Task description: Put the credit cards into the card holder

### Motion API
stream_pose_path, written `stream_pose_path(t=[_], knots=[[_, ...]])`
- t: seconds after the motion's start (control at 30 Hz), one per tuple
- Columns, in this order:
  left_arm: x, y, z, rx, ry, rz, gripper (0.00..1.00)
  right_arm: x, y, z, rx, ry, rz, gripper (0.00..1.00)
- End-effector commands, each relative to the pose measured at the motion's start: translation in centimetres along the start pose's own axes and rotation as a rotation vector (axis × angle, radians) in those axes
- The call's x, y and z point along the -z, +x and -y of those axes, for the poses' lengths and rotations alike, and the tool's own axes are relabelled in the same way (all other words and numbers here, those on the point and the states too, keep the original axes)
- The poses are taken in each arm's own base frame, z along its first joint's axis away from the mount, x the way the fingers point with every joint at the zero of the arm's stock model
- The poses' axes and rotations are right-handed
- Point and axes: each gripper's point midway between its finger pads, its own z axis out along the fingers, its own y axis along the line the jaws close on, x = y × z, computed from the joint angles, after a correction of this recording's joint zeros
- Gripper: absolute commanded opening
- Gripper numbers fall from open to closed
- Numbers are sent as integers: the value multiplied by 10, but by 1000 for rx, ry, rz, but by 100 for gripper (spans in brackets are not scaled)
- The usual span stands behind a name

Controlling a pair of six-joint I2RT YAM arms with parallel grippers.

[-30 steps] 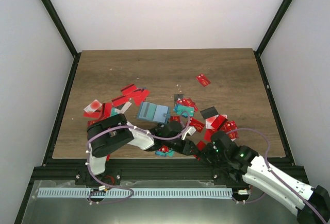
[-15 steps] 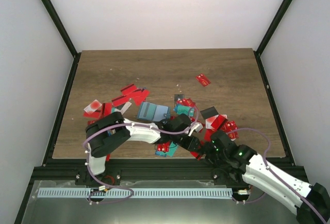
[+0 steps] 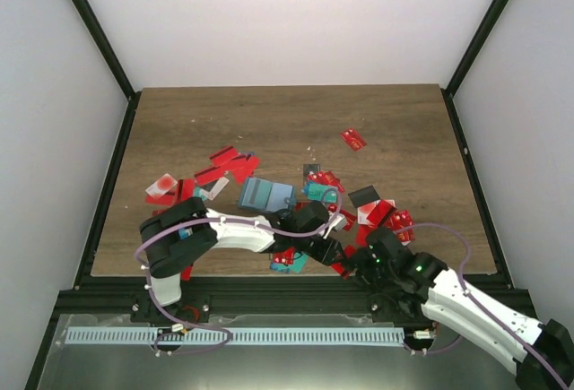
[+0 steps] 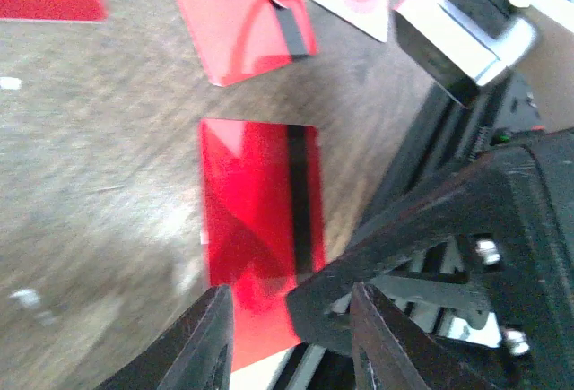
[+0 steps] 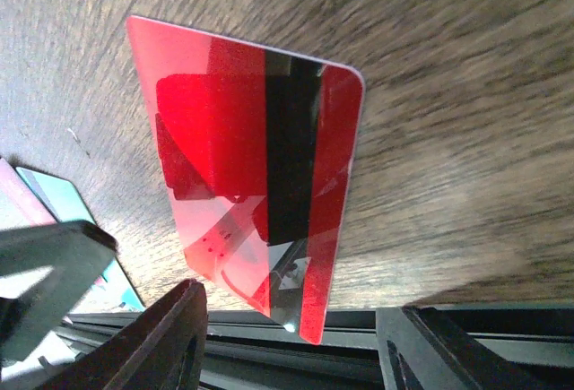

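The teal-blue card holder [image 3: 266,195] lies flat mid-table. Red, teal and dark credit cards [image 3: 231,165] are scattered around it. One red card with a black stripe [image 4: 256,220] lies at the table's near edge. My left gripper [image 4: 291,345] hovers over its near end, jaws apart and gripping nothing. The same red card [image 5: 260,175] pokes over the edge in the right wrist view. There my right gripper [image 5: 296,345] is open on either side of its overhanging corner. From above, the left gripper [image 3: 327,248] and right gripper [image 3: 352,269] nearly touch.
A lone red card [image 3: 353,139] lies toward the back, a little right of centre. More cards [image 3: 381,212] are piled right of the holder, others [image 3: 169,191] at the left. Teal and red cards [image 3: 287,261] sit by the black front rail [image 3: 269,284]. The right arm's black body [image 4: 502,229] crowds the left gripper.
My left arm has shifted a little, its gripper staying close beside the right gripper. The right arm has barely shifted.
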Motion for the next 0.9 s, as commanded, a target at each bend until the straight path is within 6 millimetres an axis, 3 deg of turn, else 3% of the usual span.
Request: stream_pose_path(t=[0.0, 0.13, 0.33, 0.57, 0.73, 0.87], knots=[[21, -14, -20, -27, -158, 91, 38, -16, 2, 28, 4, 38, -26, 53], [21, -20, -22, -31, -171, 111, 37, -16, 2, 28, -3, 39, -27, 53], [1, -17, -33, -34, -183, 65, 30, -16, 3, 29, -7, 41, -29, 53], [-14, 2, -35, -3, -147, -7, 9, -15, 4, 28, -3, 38, -35, 53], [-18, 21, -33, 21, -140, -60, 6, -16, 4, 29, -1, 40, -34, 53], [-25, 35, -20, 23, -78, -105, 5, -15, 4, 28, 0, 38, -33, 53]])
